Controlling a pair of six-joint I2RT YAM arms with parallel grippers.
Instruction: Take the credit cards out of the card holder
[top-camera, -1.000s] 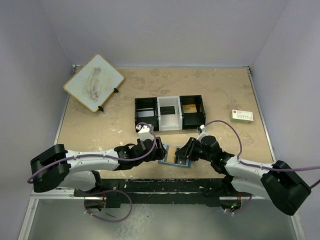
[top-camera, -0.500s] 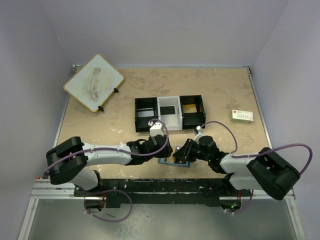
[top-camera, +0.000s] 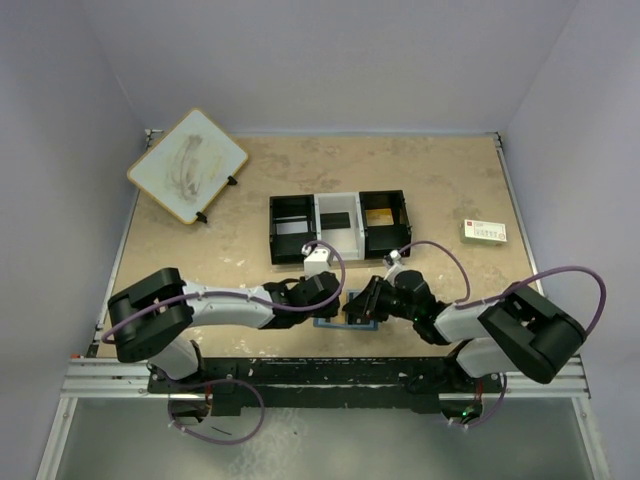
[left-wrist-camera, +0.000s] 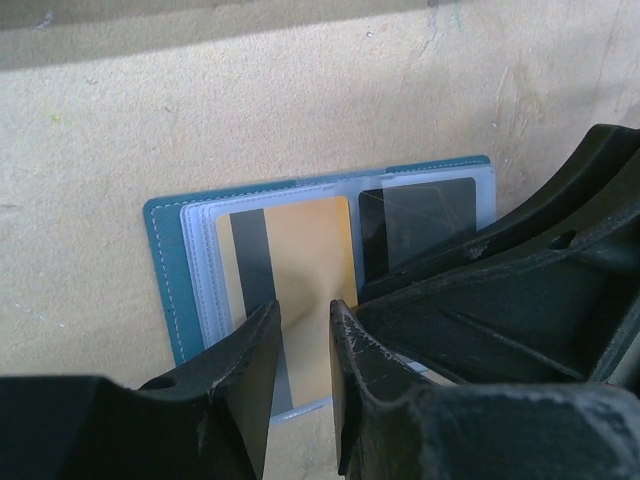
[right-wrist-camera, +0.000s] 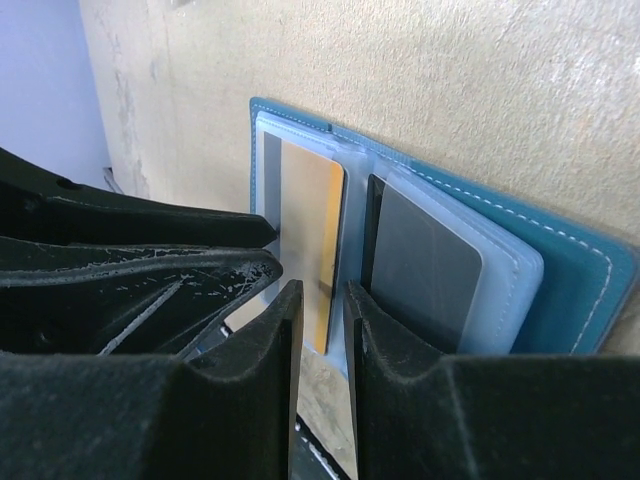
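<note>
The blue card holder (left-wrist-camera: 165, 270) lies open flat on the table, pale pockets up. A gold credit card (left-wrist-camera: 305, 250) with a dark stripe sits in its left pocket, and a black credit card (left-wrist-camera: 415, 215) sits in the right one. My left gripper (left-wrist-camera: 305, 308) hovers low over the gold card's near edge, jaws a narrow gap apart with nothing between them. My right gripper (right-wrist-camera: 322, 292) faces it from the other side, over the fold between the gold card (right-wrist-camera: 312, 220) and the black card (right-wrist-camera: 420, 260), also narrowly open. In the top view both grippers (top-camera: 335, 300) (top-camera: 352, 310) cover most of the card holder (top-camera: 326, 323).
A black-and-white three-compartment tray (top-camera: 315, 258) stands just behind the grippers, with a dark card and a gold card in it. A white card with green and red print (top-camera: 485, 232) lies at the right. A tilted whiteboard (top-camera: 187, 165) stands at the back left.
My left gripper has moved right onto the card holder and narrowed its jaws a good deal. My right gripper has crept left toward it and closed slightly.
</note>
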